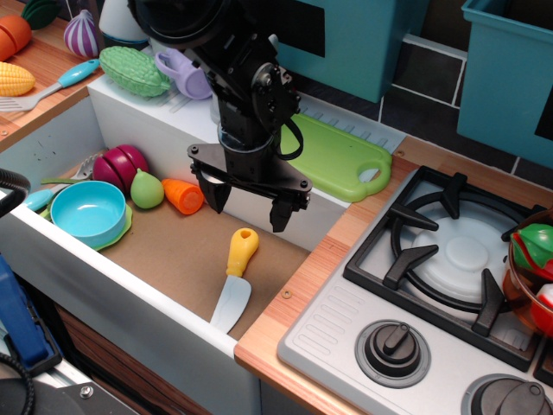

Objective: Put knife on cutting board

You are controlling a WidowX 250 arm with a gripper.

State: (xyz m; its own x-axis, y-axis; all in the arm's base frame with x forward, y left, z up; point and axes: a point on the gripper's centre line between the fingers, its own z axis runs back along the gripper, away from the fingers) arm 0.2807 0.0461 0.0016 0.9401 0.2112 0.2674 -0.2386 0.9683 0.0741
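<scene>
The knife (235, 277), with a yellow handle and a pale blade, lies flat on the brown floor of the sink (181, 251), handle toward the back, blade toward the front edge. My gripper (247, 206) hangs open and empty just above and behind the knife's handle, fingers pointing down. The lime-green cutting board (333, 156) lies on the white ledge behind the sink, partly hidden by my arm, its handle hole at the right end.
In the sink's left part are a blue bowl (87, 212), a green pear (146, 189), an orange carrot piece (183, 195) and a purple onion half (119, 164). A bumpy green vegetable (134, 71) sits at the back left. The stove (449, 259) stands to the right.
</scene>
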